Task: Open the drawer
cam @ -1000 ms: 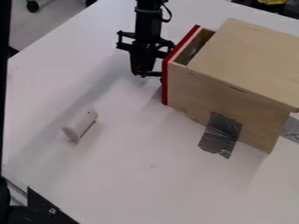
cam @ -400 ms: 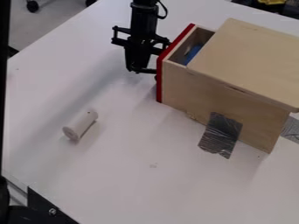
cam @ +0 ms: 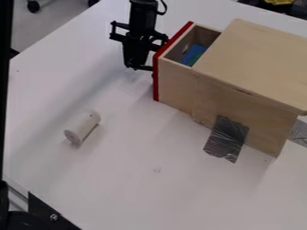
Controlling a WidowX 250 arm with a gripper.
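Note:
The gripper (cam: 141, 67) hangs at the upper left of the wooden box, its tip against the outer face of the drawer's red front. The drawer (cam: 175, 85) stands partly out of the box (cam: 258, 63), toward the left, with its red front edge (cam: 156, 81) facing the arm. Inside the drawer lies a blue and green object (cam: 193, 54), partly covered by the box's top. Where the fingertips meet the drawer front, the handle and the gap between the fingers are hidden.
A white cylinder (cam: 82, 129) lies on the white table (cam: 138, 188) at the left. Grey tape (cam: 226, 138) runs from the box's side onto the table. A black frame part (cam: 51, 215) stands at the lower left corner.
The gripper has moved left and slightly up, and the drawer has slid further out with it. More of the drawer's inside shows, with the blue object now in view.

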